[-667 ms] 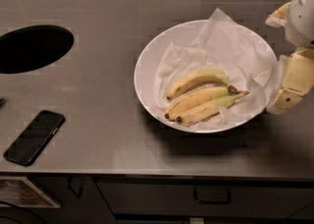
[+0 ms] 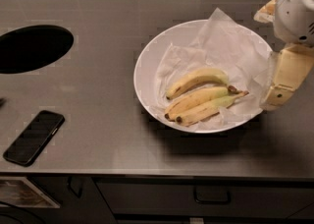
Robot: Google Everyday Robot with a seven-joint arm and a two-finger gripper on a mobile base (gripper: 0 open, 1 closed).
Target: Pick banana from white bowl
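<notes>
The white bowl (image 2: 147,61) sits on the grey counter, right of centre, lined with crumpled white paper (image 2: 225,41). The banana (image 2: 196,80), single and curved with a dark tip, lies in the bowl above two straighter bananas (image 2: 203,103) joined at a brown stem. My gripper (image 2: 284,78), beige below a white wrist, hangs at the bowl's right rim. It is to the right of the bananas and apart from them.
A black phone (image 2: 33,136) lies at the counter's front left. A dark round hole (image 2: 30,48) opens in the counter at the left. Dark tiles line the back wall. A drawer front runs below the counter's front edge.
The gripper has shifted very slightly to the left at the bowl's right rim. The bananas and the bowl have not moved.
</notes>
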